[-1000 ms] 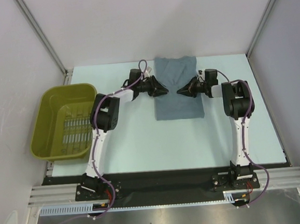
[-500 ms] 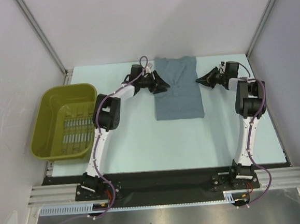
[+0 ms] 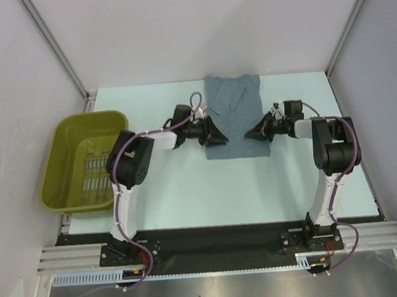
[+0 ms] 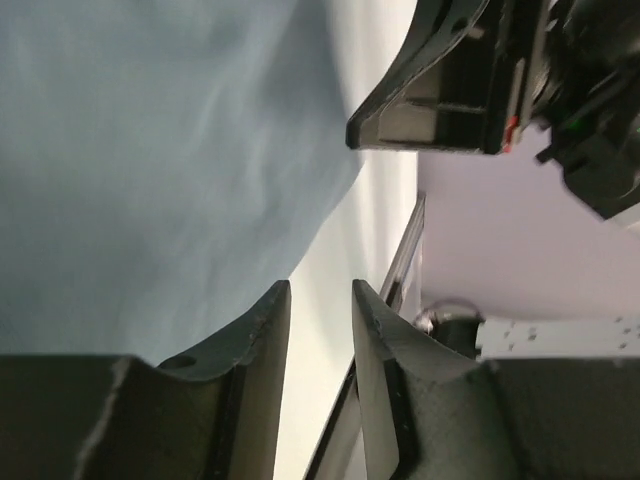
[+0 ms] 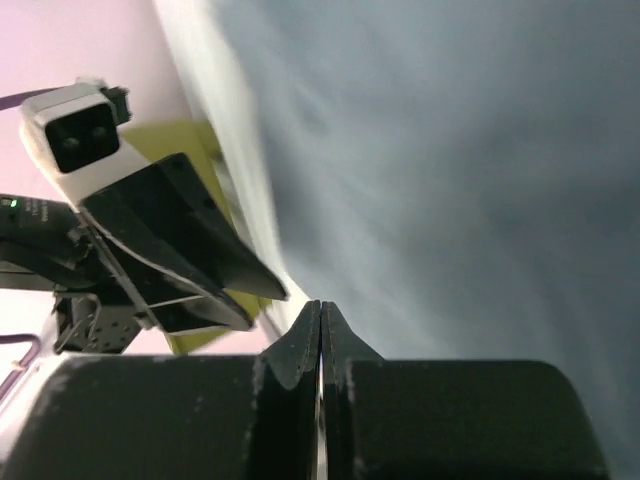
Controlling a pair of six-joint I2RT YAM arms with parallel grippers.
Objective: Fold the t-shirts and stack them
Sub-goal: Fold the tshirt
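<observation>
T-shirt (image 3: 236, 118) is risking bunching mid-frame if you are pushing inward, with right fingers (image 5: 300, 345) pressing together empty and left fingers (image 4: 262, 330) gaping slightly, holding nothing.

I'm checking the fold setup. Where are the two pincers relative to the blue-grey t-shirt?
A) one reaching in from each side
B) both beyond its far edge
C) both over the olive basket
A: seen from above, the left pincer points at the t-shirt from its left side, the right pincer from its right.

Blurred t-shirt (image 5: 450, 150), edges beyond frame
</observation>
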